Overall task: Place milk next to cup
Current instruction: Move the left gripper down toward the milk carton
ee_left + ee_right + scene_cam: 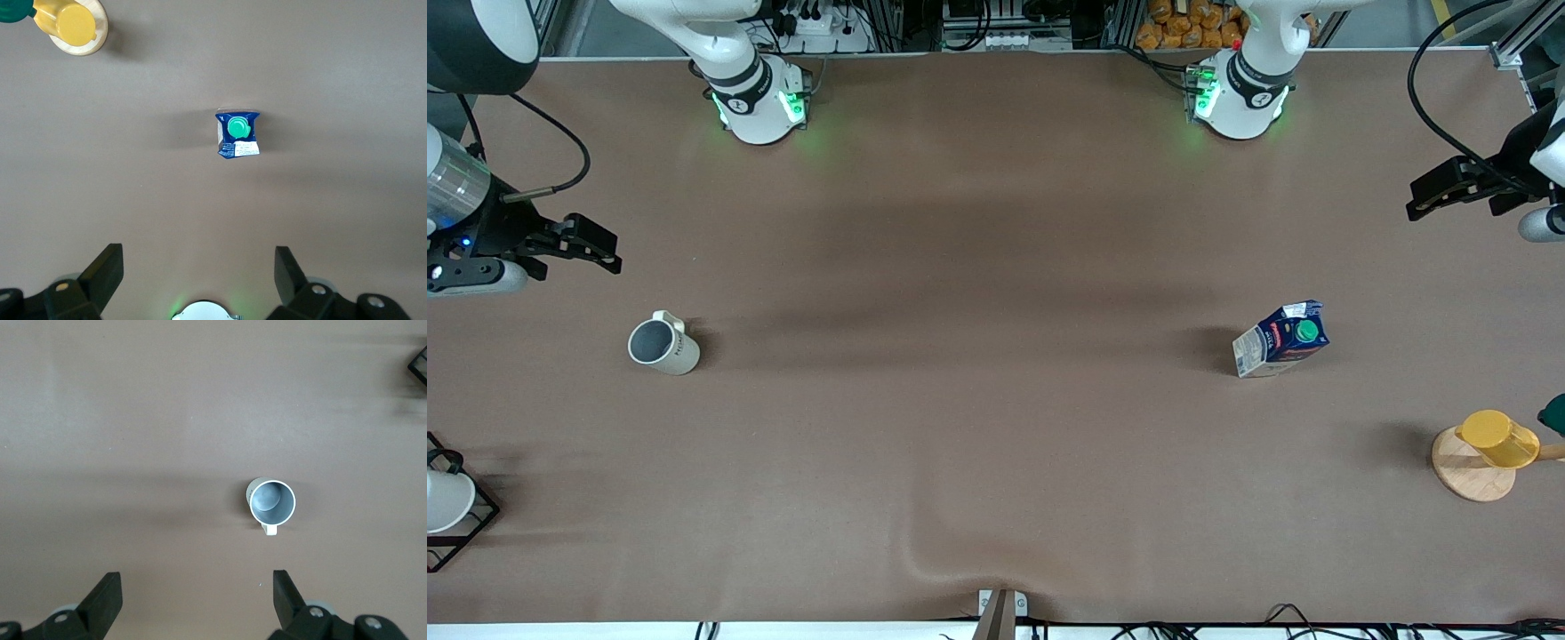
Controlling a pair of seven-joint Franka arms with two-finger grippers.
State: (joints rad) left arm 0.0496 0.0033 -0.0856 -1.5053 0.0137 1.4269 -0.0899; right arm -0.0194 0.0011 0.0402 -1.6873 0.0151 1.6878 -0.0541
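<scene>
Brown table (996, 222), wide and mostly bare. Milk (1282, 340) upright near left arm's end; cup (663, 344) well apart near right arm's end. Left gripper (199, 275) and right gripper (197, 595) hover high, fingers apart, empty. Risk: tall narrow carton tips on off-centre grasp or long carry; careless set-down bumps cup.

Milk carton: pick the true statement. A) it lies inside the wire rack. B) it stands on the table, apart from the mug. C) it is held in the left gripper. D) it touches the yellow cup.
B: the milk carton stands on the table, toward the left arm's end, with the mug toward the right arm's end.
</scene>
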